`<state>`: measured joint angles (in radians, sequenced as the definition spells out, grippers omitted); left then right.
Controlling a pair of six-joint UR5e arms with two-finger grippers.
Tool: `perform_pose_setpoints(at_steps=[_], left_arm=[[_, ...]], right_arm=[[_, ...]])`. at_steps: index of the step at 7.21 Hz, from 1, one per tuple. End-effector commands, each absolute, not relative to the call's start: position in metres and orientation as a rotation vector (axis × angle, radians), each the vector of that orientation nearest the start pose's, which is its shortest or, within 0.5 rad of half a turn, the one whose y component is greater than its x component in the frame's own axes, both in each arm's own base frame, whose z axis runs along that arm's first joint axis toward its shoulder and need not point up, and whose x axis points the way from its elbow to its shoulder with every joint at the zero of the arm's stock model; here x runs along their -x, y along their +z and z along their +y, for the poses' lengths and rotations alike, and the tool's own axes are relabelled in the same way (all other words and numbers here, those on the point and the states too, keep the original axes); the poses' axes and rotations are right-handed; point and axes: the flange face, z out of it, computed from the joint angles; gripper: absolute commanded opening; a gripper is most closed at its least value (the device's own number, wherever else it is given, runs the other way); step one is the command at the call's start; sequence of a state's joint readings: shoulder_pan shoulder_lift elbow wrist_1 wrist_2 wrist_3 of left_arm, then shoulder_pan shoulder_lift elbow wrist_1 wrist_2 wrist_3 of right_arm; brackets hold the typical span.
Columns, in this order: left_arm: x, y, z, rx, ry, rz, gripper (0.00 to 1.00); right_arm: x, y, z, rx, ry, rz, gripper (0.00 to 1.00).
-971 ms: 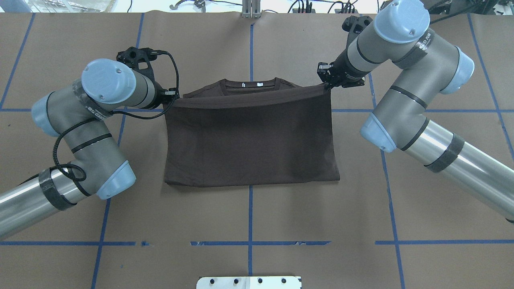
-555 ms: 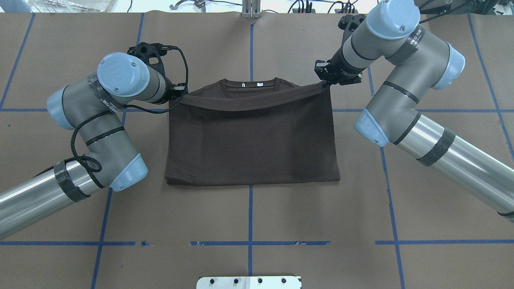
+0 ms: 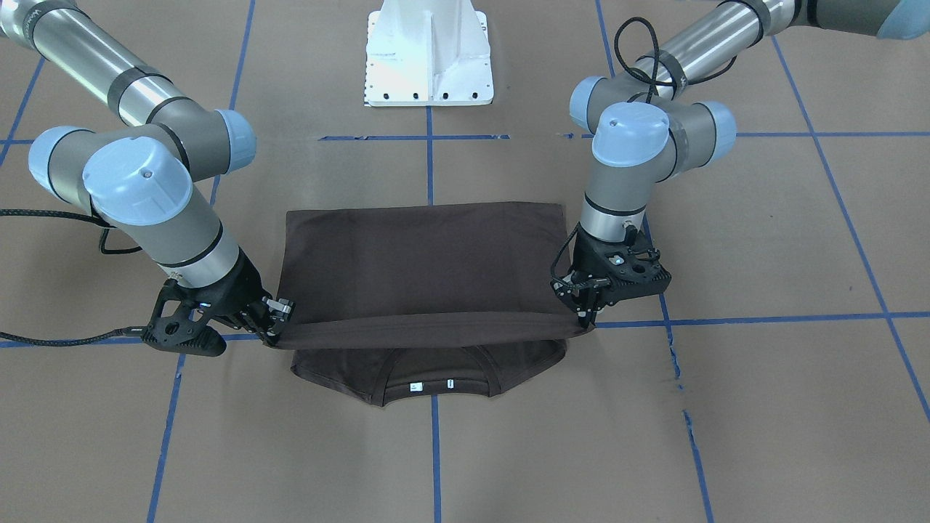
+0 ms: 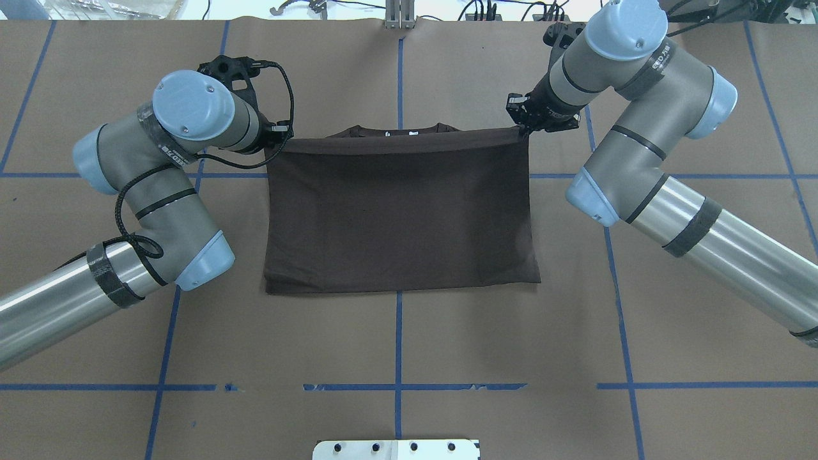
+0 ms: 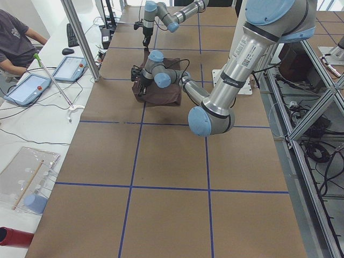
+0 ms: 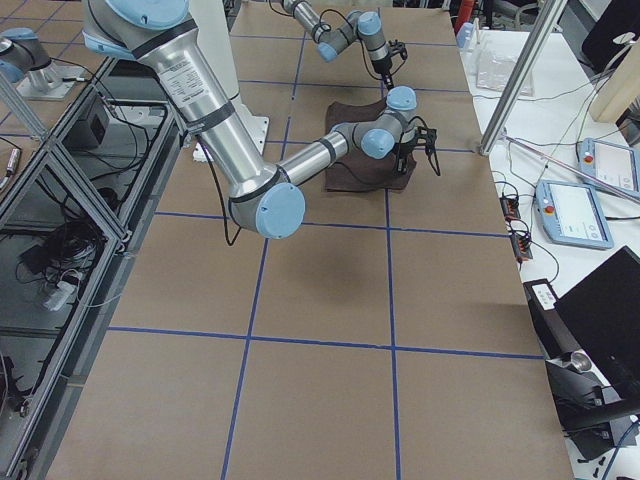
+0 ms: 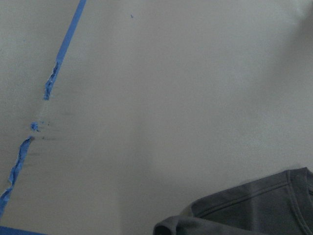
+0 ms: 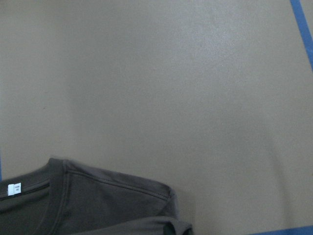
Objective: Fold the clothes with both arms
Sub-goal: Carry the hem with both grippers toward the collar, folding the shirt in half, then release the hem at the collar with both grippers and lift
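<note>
On the worktop [image 4: 511, 358]: dark brown T-shirt [image 4: 399, 217] is laid doubled.
Left gripper [image 4: 280, 141]: upper layer's corner is clamped.
Right gripper [image 4: 524, 130]: opposite corner is clamped.

We find open table [image 4: 447, 70] beyond the collar of the T-shirt [image 4: 399, 211]; the left arm [image 4: 160, 191] and right arm [image 4: 639, 147] crowd its two sides, and the pedestal base [image 3: 429, 58] stands behind.
</note>
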<state>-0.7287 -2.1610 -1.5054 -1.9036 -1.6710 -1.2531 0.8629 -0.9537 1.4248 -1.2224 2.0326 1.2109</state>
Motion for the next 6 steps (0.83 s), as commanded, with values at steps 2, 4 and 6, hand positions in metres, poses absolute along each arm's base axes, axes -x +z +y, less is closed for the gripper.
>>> perform_pose_setpoints(at_steps=[2, 4, 6], left_arm=[[-0.455, 0.303, -0.571, -0.350, -0.348, 0.799, 0.00], [-0.455, 0.298, -0.571, -0.353, -0.347, 0.805, 0.00], [-0.454, 0.295, -0.570, -0.354, -0.347, 0.811, 0.81]], right_arm=[[0.408, 0.313, -0.614, -0.115, 0.275, -0.922, 0.00], [0.408, 0.309, -0.612, -0.141, 0.263, -0.960, 0.00], [0.406, 0.313, -0.611, -0.144, 0.259, -0.973, 0.71]])
